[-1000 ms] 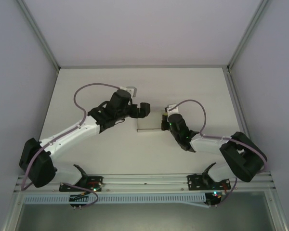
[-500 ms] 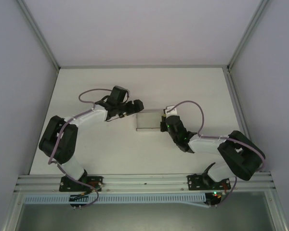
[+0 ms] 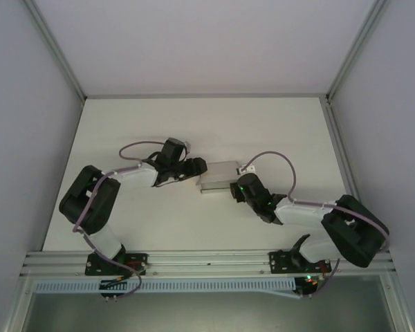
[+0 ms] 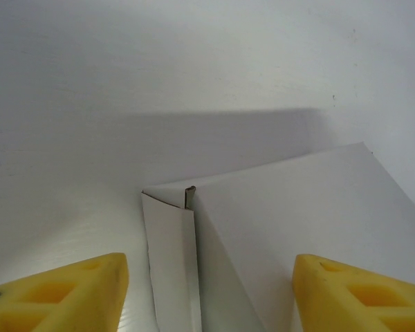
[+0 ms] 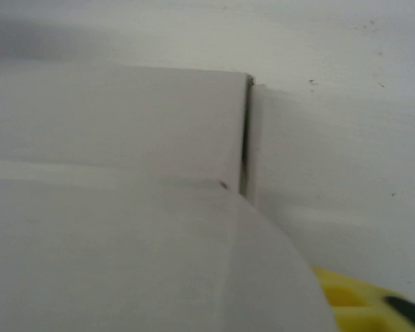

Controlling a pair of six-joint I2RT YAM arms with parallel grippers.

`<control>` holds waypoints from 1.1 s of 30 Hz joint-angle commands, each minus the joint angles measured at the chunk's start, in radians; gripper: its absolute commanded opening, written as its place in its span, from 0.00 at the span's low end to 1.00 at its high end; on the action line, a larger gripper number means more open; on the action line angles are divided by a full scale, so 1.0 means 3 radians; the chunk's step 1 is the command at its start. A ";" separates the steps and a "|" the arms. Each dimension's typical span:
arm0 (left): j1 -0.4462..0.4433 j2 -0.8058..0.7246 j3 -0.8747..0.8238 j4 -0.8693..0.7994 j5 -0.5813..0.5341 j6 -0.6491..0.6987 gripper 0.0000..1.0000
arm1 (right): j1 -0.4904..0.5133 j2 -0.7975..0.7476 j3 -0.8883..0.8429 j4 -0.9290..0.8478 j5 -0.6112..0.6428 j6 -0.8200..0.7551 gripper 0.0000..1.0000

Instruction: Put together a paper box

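Lying flat, paper box [image 3: 218, 177] runs L-R.

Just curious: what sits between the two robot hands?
The white paper box lies between the left gripper and right gripper, shown in the top view.

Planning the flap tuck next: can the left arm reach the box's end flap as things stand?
Likely yes: left gripper is open, its fingers straddling the end flap of the paper box, nothing between.
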 commanded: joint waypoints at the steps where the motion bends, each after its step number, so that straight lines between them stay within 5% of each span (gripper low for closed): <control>1: -0.0020 0.0100 0.0034 0.0033 -0.0016 0.0061 0.59 | 0.0035 -0.0324 -0.0022 -0.0506 -0.0161 0.0160 0.67; 7: -0.0035 0.0213 0.0094 -0.0013 -0.0059 0.0112 0.55 | 0.0037 -0.1081 0.0029 -0.1455 -0.0817 0.0236 0.99; 9: -0.0044 0.0238 0.0104 -0.0045 -0.0107 0.0139 0.53 | 0.0039 -0.1289 0.0064 -0.1692 -0.1050 0.0210 1.00; 13: -0.0051 0.0262 0.0097 -0.0050 -0.0131 0.0187 0.50 | -0.0004 -0.1461 0.0252 -0.1898 -0.0544 0.0438 1.00; 19: -0.0041 0.0252 0.0028 0.0099 -0.0042 0.0224 0.37 | -0.0673 -0.0603 0.0883 -0.1952 -0.0928 0.0510 1.00; 24: 0.0103 0.0156 -0.0235 0.0542 0.0233 0.0155 0.21 | -0.0896 -0.0104 0.1197 -0.1974 -0.1045 0.0415 1.00; 28: 0.0199 0.0119 -0.0412 0.0856 0.0410 0.0137 0.00 | -0.1052 0.0099 0.1291 -0.1928 -0.1428 0.0471 1.00; 33: 0.0253 0.0061 -0.0521 0.1043 0.0492 0.0136 0.00 | -0.1184 0.0234 0.1212 -0.1654 -0.1902 0.0614 1.00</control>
